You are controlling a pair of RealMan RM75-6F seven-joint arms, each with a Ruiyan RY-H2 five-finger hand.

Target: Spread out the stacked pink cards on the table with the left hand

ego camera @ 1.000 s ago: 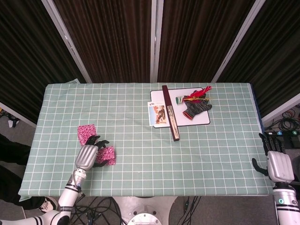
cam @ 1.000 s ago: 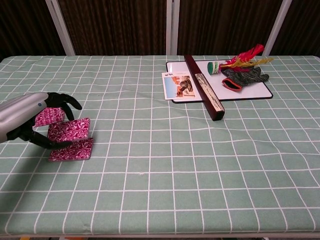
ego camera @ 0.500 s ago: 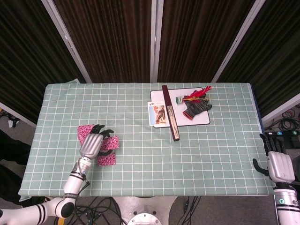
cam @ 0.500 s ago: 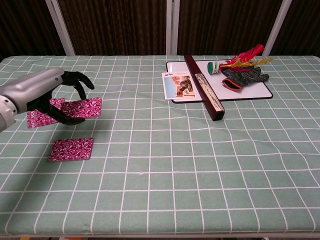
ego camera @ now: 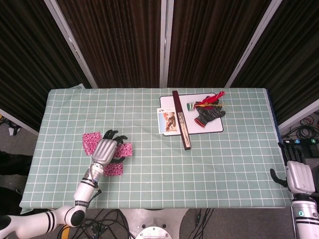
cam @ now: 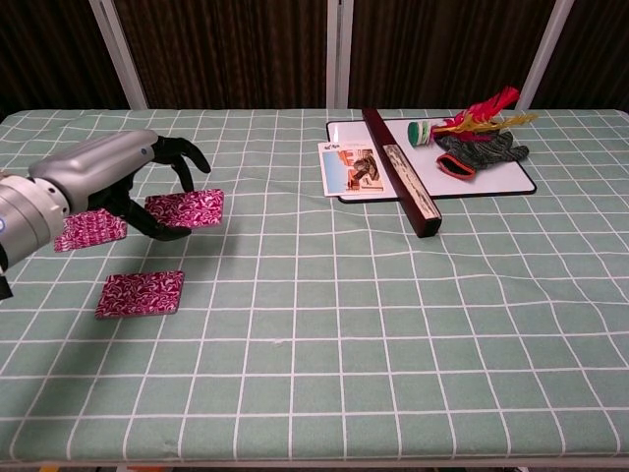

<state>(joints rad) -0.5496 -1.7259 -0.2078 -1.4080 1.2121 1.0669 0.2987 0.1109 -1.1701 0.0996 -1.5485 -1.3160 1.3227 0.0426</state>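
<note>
Left hand [cam: 118,182] pinching one pink card [cam: 185,208] above the table [cam: 393,324], two more cards [cam: 140,293] lying just beside it.

Left hand [ego camera: 106,149] holds one pink card [ego camera: 125,149] above the checked table [ego camera: 199,159]; two further pink cards [ego camera: 91,140] lie beside it, apart.

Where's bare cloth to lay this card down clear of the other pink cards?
Bare checked tablecloth runs right of the held patterned pink card, up to the dark wooden bar. Crowded: under the left hand, with two pink cards.
</note>
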